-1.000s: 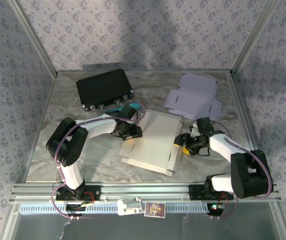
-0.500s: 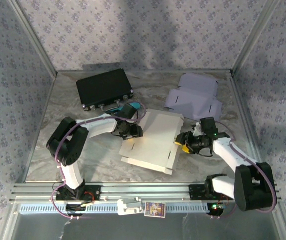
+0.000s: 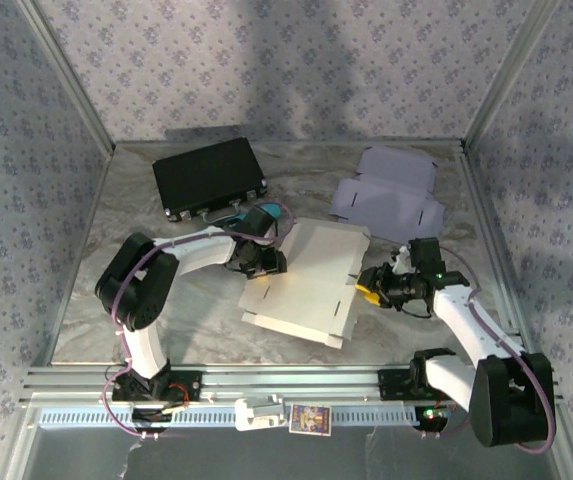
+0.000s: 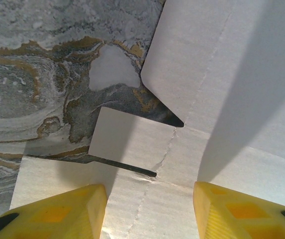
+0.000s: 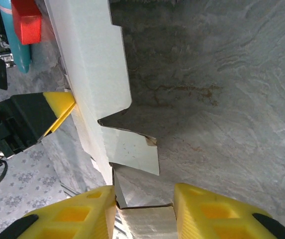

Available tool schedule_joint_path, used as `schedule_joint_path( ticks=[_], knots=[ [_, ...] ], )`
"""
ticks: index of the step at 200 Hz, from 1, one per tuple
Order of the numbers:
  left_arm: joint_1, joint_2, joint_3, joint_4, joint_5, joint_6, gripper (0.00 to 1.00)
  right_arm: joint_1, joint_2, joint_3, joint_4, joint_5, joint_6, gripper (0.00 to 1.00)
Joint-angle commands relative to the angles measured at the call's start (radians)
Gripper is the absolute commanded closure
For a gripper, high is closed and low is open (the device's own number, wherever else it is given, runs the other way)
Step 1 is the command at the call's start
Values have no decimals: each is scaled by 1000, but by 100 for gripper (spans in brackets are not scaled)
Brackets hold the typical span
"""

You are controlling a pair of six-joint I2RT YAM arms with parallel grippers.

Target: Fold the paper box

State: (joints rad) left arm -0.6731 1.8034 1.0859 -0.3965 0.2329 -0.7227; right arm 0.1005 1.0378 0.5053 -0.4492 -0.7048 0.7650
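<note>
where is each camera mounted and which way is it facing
top external: above and behind the arm bases, looking down on the table; both arms show, left gripper and right gripper at opposite edges of the white box blank.
left wrist: on the left arm, facing down at the blank's slit and tab; left fingers frame the bottom.
right wrist: on the right arm, facing along the blank's notched edge; right fingers frame the bottom.
shared: all three see the blank and the marble table.
</note>
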Motion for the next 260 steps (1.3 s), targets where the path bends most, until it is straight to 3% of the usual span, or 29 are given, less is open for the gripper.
schedule_joint_path(
  ticks=[1, 92, 135, 170, 200, 232, 260],
  knots=[
    [10, 40, 11, -44, -4, 22, 49, -8, -34, 10, -26, -43, 43, 65],
    [15, 31, 12, -51, -6, 24, 49, -11, -130, 54, -62, -91, 118, 67],
    [17, 31, 21, -56, -4, 26, 49, -12, -150, 58, -73, -92, 131, 82],
    [17, 30, 25, -60, -2, 27, 50, -10, -142, 70, -83, -70, 129, 100],
    [17, 9, 31, -67, -4, 25, 50, 0, -128, 103, -102, -39, 124, 100],
    [17, -129, 59, -143, -83, 10, 33, 20, -96, 180, -137, 7, 146, 100],
    [8, -342, 67, -193, -205, 59, 26, 29, -70, 257, -147, 49, 227, 100]
  ],
)
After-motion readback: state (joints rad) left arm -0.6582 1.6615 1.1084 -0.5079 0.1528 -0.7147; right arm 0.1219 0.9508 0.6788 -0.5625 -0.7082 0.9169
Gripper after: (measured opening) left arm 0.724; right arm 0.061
